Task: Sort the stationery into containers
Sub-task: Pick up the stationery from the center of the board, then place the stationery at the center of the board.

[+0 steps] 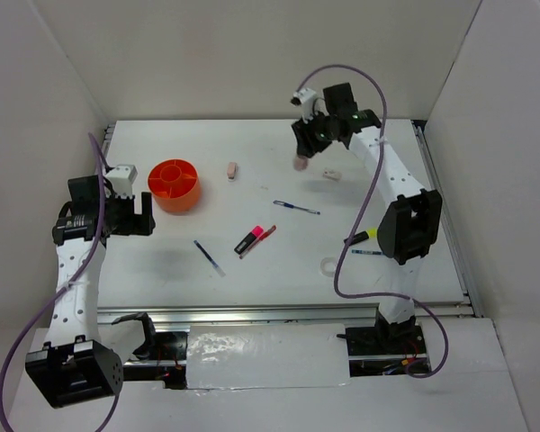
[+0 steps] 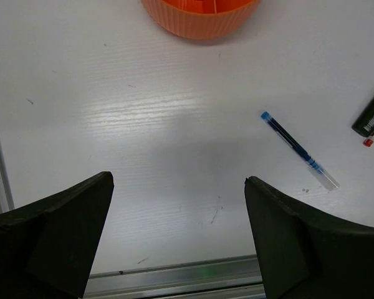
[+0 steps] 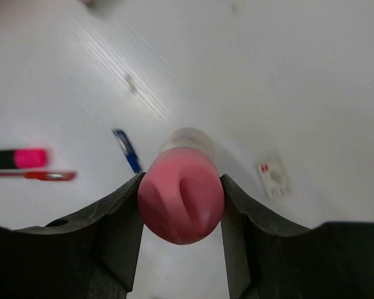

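Orange divided tub [image 1: 175, 184] sits at ten o'clock beside the wide-open, empty left hand [image 2: 177, 184], while the right hand [image 3: 182, 187] at one o'clock pinches the pink-capped glue stick [image 3: 181, 208] aloft; its rounded cap could slip out mid-carry.

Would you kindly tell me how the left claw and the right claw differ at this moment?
The left claw stands wide open and empty; the right claw is shut on a pink-capped glue stick. The left claw sits near the orange tub; the right claw is over the far side of the table. Both are black.
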